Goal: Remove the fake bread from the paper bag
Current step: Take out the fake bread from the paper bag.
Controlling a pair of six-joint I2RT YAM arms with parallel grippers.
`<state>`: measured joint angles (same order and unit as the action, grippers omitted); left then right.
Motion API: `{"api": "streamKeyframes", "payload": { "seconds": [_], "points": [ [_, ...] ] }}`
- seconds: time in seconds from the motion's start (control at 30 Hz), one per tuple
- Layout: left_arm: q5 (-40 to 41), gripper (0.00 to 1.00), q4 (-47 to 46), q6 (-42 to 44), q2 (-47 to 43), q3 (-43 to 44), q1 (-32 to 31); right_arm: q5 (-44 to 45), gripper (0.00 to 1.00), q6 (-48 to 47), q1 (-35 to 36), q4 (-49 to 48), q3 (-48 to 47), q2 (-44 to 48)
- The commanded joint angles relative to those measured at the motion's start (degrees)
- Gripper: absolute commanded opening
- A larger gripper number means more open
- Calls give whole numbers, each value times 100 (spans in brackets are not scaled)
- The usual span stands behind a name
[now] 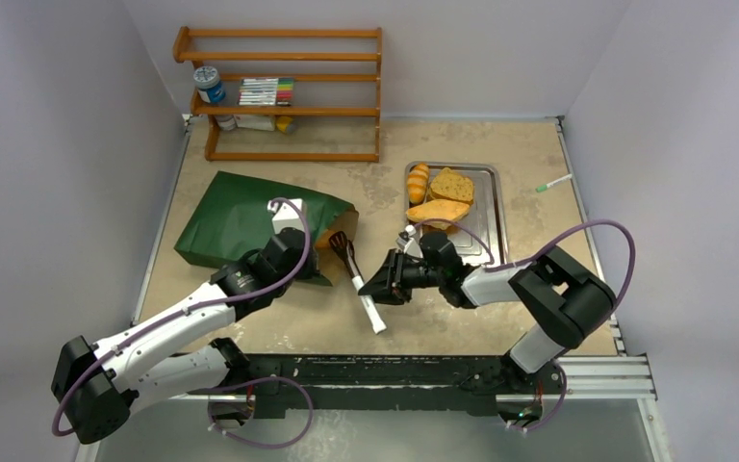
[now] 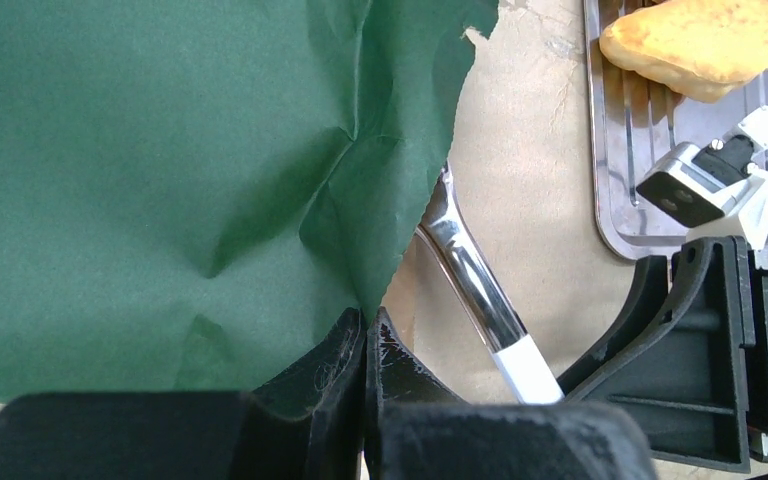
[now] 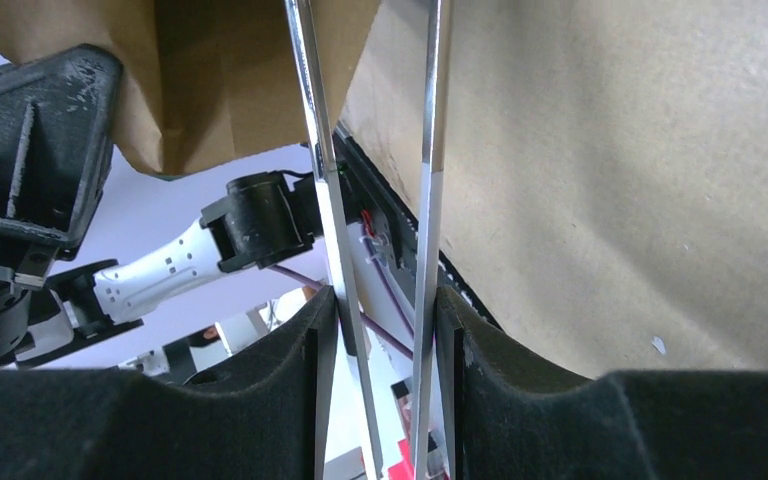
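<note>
My left pincer [image 2: 365, 338] is clamped on the bag [image 2: 160, 150] edge, at ten o'clock. My right pincer [image 3: 385, 305] squeezes the tongs [image 3: 312, 150]. Some bread [image 1: 440, 195] lies on the tray [image 1: 490, 207] at one o'clock. I think the paper could rip if I tug, or the tongs could twist loose.

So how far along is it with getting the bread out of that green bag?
Three bread pieces already lie on the metal tray. Right now the left fingers pinch the paper bag by its edge, while the right fingers grip the tongs, whose tips are at the bag's mouth. The bag's inside is hidden, so I can't tell what's left.
</note>
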<state>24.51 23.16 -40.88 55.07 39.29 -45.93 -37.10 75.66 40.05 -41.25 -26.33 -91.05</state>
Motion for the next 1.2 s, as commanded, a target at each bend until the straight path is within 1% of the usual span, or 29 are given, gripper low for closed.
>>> {"api": "streamKeyframes", "payload": {
  "seconds": [0.0,0.3,0.63,0.93,1.17],
  "points": [
    [130,0,-277,82,-87,17,-34,-313,41,-30,-24,-307,-412,-127],
    [181,0,-140,223,-42,41,-39,-765,41,-140,-126,-112,-773,-326],
    [388,0,166,42,-553,-263,-46,-1207,41,-473,-292,324,-955,-431],
    [477,0,320,-59,-726,-357,-78,-1546,41,-842,-358,530,-1423,-1032],
    [446,0,309,-84,-630,-360,-91,-1716,40,-1018,-358,684,-1785,-1394]
  ]
}}
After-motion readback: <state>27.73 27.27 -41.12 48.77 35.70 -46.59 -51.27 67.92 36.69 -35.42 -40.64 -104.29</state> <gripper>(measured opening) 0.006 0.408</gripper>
